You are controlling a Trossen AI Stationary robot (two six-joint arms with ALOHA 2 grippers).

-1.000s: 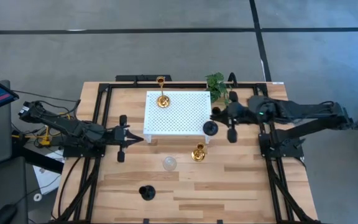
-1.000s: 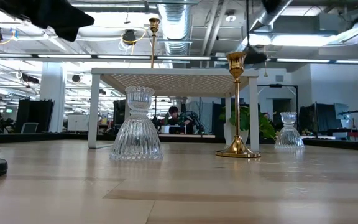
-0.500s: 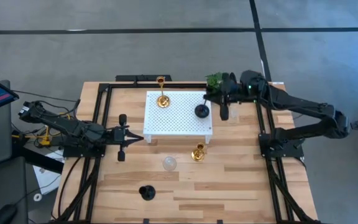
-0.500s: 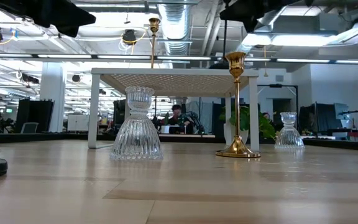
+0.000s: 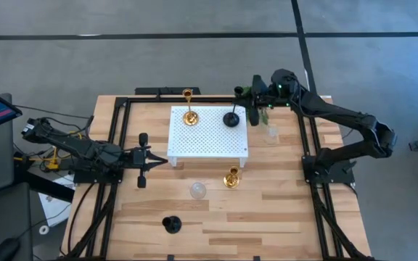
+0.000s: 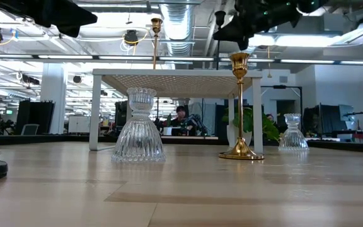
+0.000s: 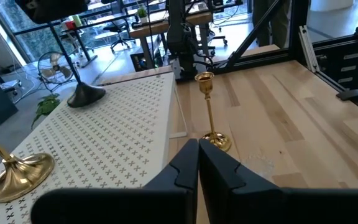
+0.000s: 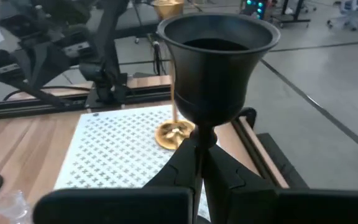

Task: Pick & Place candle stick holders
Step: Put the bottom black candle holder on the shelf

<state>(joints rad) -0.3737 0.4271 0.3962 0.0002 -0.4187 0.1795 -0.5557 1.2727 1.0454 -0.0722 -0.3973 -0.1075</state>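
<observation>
Tabletop point(image 5: 281, 210) seen as pale matt wood planks, stand point(image 5: 207, 134) as matt white perforated sheet, gold holders point(image 5: 231, 177) as polished glossy metal, clear holders point(image 6: 138, 129) as ribbed glass, held black holder point(image 8: 213, 59) as smooth satin black.

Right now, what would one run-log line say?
right gripper: shut on black candle holder, over white stand | left gripper: shut, empty, beside stand

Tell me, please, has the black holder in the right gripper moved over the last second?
Yes. The black holder has gone from the white stand's front right corner to its far right corner, beside the plant.
</observation>
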